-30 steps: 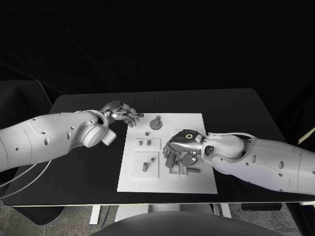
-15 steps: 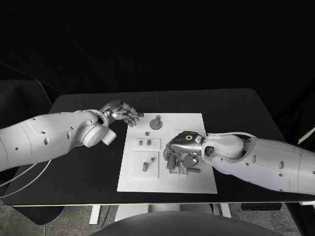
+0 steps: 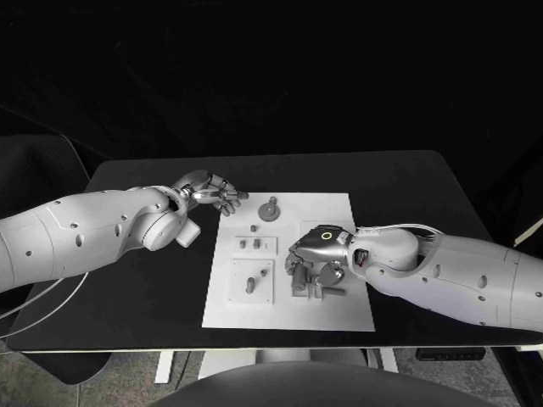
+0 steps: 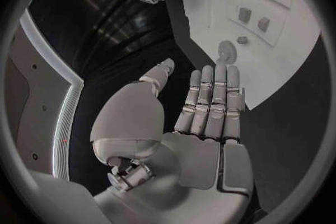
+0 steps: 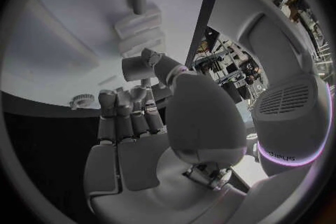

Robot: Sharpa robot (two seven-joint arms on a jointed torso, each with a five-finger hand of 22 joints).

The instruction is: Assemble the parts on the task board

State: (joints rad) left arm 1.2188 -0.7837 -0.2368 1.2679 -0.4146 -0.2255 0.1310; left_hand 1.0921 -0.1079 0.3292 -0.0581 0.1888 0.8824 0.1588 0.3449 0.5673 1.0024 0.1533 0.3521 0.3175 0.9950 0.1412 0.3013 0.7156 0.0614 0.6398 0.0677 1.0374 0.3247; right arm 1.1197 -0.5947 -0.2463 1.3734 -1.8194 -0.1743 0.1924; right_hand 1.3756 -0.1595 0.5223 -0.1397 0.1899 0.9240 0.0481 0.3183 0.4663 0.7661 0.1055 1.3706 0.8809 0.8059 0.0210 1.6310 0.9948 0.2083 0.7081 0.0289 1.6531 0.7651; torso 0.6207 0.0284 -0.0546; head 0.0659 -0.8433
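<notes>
The black surface (image 3: pixel 137 297) carries the white task board (image 3: pixel 345 314) at its middle. The right hand (image 3: pixel 313 257) hangs low over the board's lower right part, at about 4 o'clock from the board's centre, fingers bent down upon the grey parts (image 3: pixel 310 284) there. It seems to hold one already. The left hand (image 3: pixel 213 195) waits just beside the board's far left corner, at 10 o'clock, fingers apart and holding nothing. A round part (image 3: pixel 269 210) stands near it on the board. I judge the step is placing a part in its holder; next, the right hand needs to open and let the part go.
</notes>
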